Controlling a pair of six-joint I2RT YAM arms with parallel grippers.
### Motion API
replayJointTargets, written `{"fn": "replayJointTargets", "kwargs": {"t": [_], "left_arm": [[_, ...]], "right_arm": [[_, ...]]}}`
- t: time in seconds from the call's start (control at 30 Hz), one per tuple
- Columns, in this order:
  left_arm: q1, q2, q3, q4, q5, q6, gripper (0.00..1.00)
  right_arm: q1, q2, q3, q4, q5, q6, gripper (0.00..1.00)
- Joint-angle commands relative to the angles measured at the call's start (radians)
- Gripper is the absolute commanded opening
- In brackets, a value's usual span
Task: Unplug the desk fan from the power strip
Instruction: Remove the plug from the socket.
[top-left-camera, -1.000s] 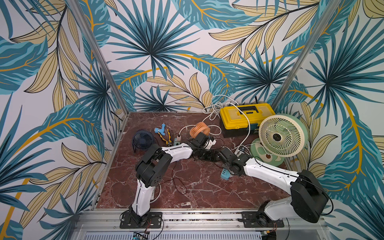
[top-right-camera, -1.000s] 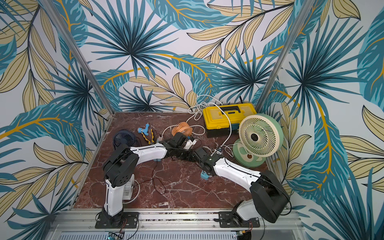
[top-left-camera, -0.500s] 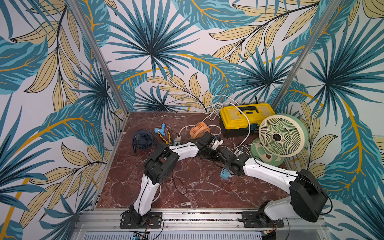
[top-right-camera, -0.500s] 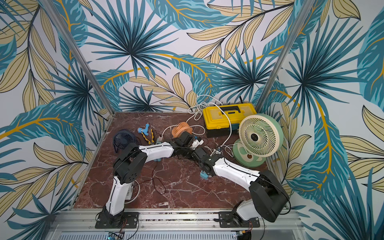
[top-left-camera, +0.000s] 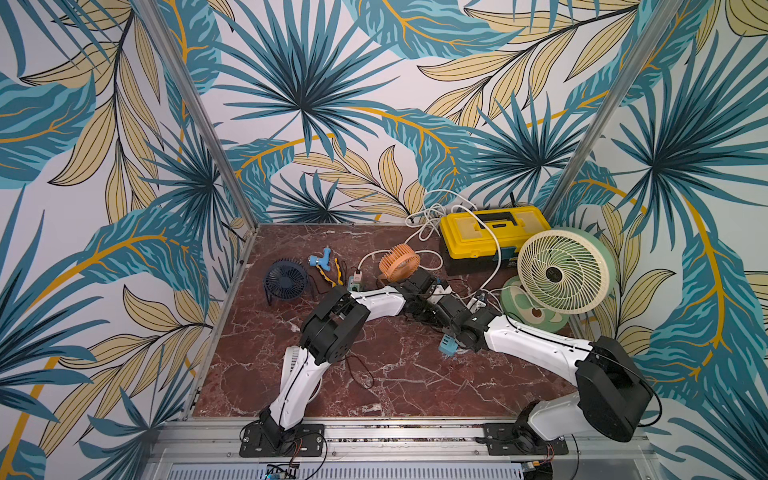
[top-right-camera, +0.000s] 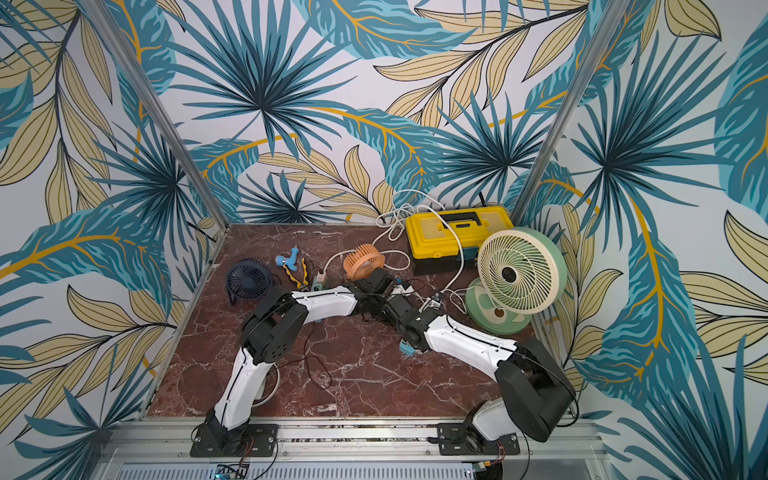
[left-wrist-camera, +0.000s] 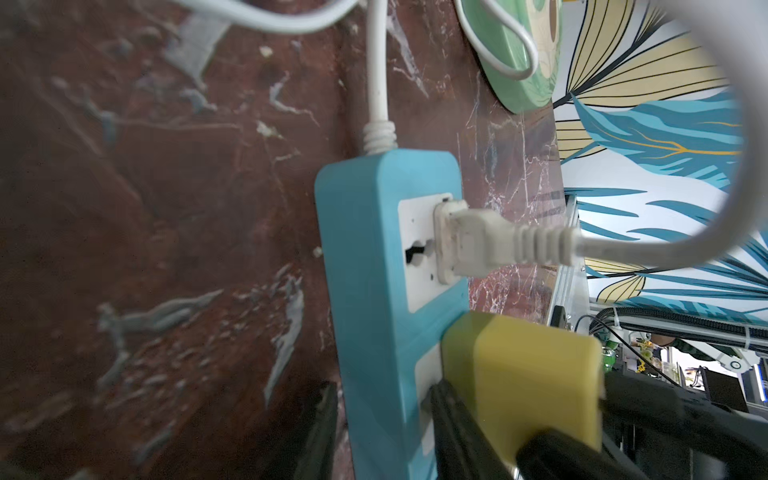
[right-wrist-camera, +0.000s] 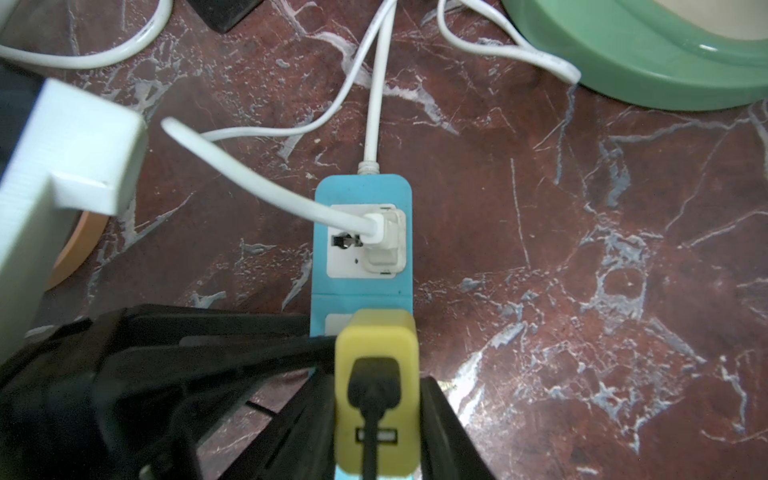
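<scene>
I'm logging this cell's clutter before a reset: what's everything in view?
power strip: one, blue, mid-table
USB adapter: one, yellow, plugged into the strip
plug: one, white, in the strip's other socket
big fan: one, green, by the toolbox
small fans: two, orange and navy, toward the rear
toolbox: one, yellow, back wall
pliers: one, yellow-handled, beside the T-shaped tool
T-shaped tool: one, blue, rear
cables: several, white, near the toolbox
table: one, red-brown marble
left hand: black, shut on the power strip
right hand: black, shut on the USB adapter
</scene>
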Motion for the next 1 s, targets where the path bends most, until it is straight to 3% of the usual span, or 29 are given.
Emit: {"fn": "replayJointTargets", "kwargs": {"t": [0.0, 0.4, 0.57, 0.7, 0.97], "left_arm": [[-0.007, 0.025, 0.031, -0.054, -0.05, 0.037, 0.4], [-0.027, 0.06, 0.079, -0.174, -0.139, 0.1, 0.36], [-0.029, 0.068, 0.081, -0.191, -0.163, 0.112, 0.36], [-0.03, 0.074, 0.081, -0.207, -0.193, 0.125, 0.36], [-0.044, 0.098, 0.108, -0.23, -0.208, 0.134, 0.36]], "right_arm": [[0.0, 0.045, -0.03, 0.011, -0.028, -0.002, 0.33], [0.019, 0.079, 0.039, -0.034, -0.025, 0.02, 0.3], [0.017, 0.011, -0.061, 0.098, -0.017, -0.083, 0.3], [0.017, -0.063, -0.119, 0.089, 0.029, -0.045, 0.28], [0.034, 0.061, 0.082, -0.05, 0.006, 0.026, 0.28]]}}
